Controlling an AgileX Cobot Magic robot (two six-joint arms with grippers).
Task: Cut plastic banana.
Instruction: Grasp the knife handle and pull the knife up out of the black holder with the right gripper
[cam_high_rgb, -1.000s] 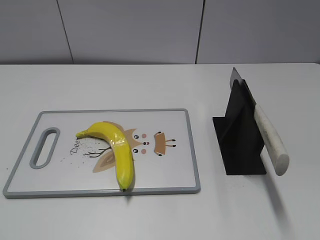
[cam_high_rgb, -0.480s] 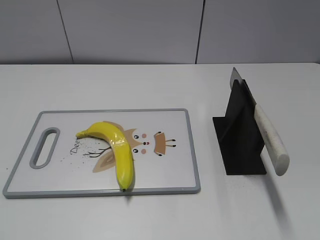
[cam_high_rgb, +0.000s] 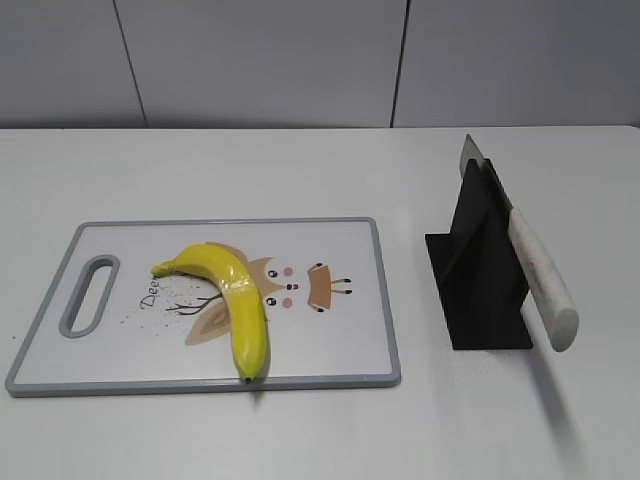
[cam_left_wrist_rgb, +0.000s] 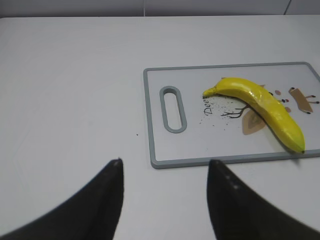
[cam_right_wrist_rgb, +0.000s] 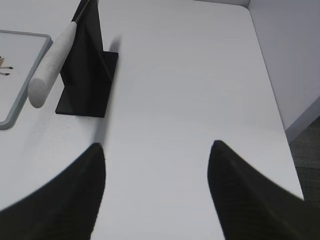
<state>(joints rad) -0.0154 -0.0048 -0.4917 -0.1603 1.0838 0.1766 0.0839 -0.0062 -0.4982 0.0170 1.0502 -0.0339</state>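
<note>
Yellow banana (cam_high_rgb: 232, 298) is lying on the cutting board, well away from the knife (cam_high_rgb: 535, 268), as both grippers (cam_left_wrist_rgb: 165, 170) (cam_right_wrist_rgb: 156, 150) are hanging open, empty.

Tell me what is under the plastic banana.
The plastic banana lies on the cutting board, over its printed deer cartoon and lettering. The part of the print directly beneath it is covered and cannot be seen.
</note>
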